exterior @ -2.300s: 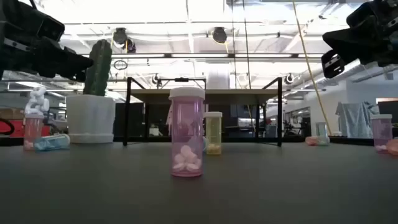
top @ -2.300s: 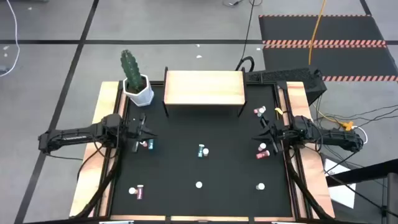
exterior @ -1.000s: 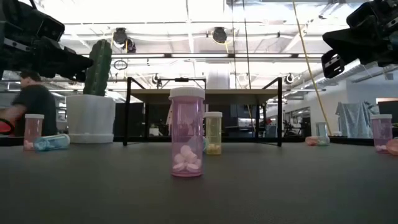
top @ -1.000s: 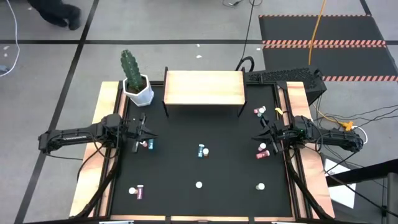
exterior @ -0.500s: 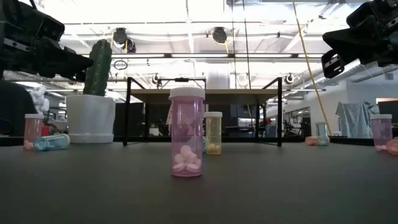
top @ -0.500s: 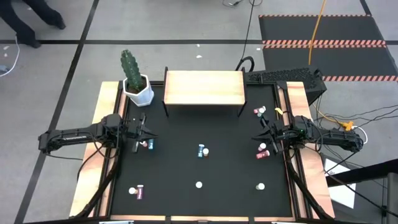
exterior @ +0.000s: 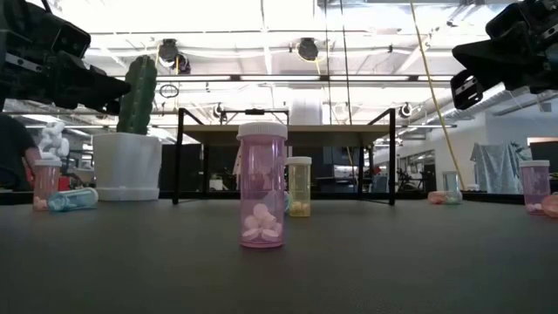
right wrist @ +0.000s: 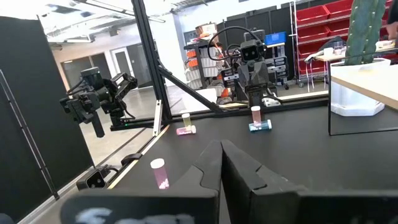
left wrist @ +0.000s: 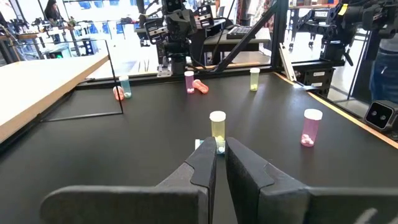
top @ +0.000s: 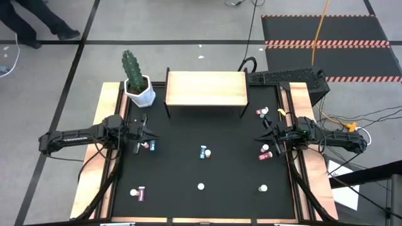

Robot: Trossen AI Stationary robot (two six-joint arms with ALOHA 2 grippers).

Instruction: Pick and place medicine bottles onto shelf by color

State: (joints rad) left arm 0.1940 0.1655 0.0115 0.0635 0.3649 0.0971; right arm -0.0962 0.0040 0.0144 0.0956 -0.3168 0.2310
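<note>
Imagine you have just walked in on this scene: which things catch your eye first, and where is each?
The pale wooden shelf stands bare at the far middle of the black table, with a cactus in a white pot at its left. Small white-capped medicine bottles lie scattered over the table, none on the shelf. The left gripper and right gripper hover shut at opposite sides, pointing inward.

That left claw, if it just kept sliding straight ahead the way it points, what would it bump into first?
Most likely the yellow bottle standing mid-table, right beyond the shut left claw. The claw hangs above the tabletop, so it might pass over the cap; depth is unclear.
</note>
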